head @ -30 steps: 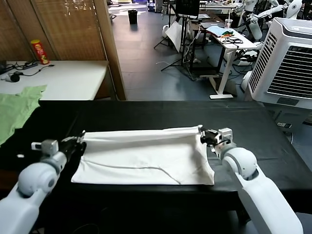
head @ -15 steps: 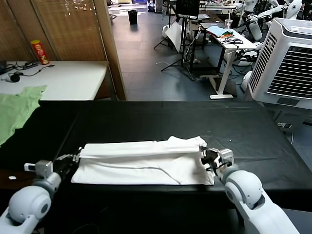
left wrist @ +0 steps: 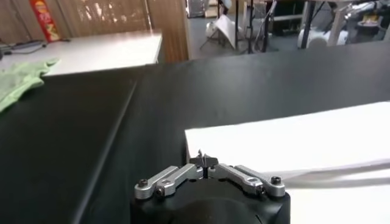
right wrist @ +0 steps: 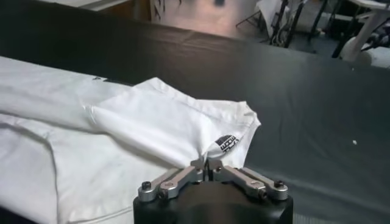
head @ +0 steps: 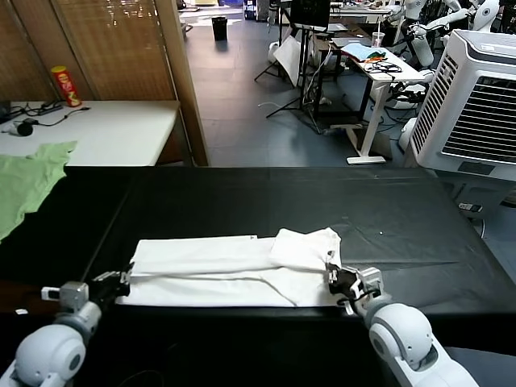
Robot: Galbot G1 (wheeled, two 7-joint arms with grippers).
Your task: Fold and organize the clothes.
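Head view: the white T-shirt (head: 230,262) lies folded into a long band on the black desk (head: 322,201), near its front edge. The left tool (head: 121,280) sits at the shirt's left end, the right tool (head: 334,280) at its right end; whether either grips, I cannot tell.

Hidden from you: green garment (head: 22,181) cut off; sleeve label (right wrist: 225,143) unreadable

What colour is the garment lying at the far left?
Pale green garment; the head view shows it best.
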